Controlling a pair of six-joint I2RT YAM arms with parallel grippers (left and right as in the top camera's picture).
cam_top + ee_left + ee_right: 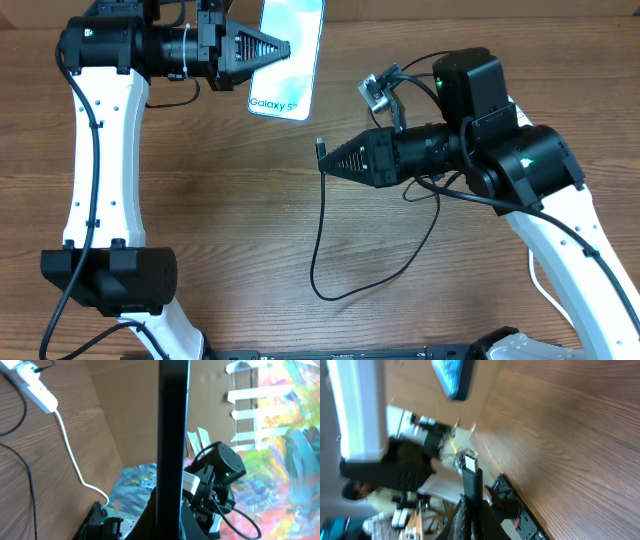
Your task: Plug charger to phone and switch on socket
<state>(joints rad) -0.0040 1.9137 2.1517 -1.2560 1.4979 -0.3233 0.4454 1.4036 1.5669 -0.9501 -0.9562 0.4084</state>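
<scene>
My left gripper (pixel 283 46) is shut on the phone (pixel 288 62), a flat handset with a light blue screen and "Galaxy" text, held up at the far middle. In the left wrist view the phone (pixel 172 435) shows edge-on between my fingers (pixel 170 525). My right gripper (pixel 326 160) is shut on the charger's connector tip (pixel 320 147), below and to the right of the phone. The black charger cable (pixel 318 250) loops over the table. In the right wrist view the connector (pixel 470 467) stands up from my fingers (pixel 471 505), and the phone's corner (pixel 452 377) shows at the top. The socket (pixel 35 382) shows in the left wrist view, and a sliver of it behind my right arm in the overhead view.
The socket's thick white cord (pixel 75 460) runs across the wooden table (pixel 240 220). A white adapter with a black cable sits in the socket. A bright painted backdrop (pixel 285 420) fills the left wrist view's right side. A black rail (pixel 520 510) lies along the table edge.
</scene>
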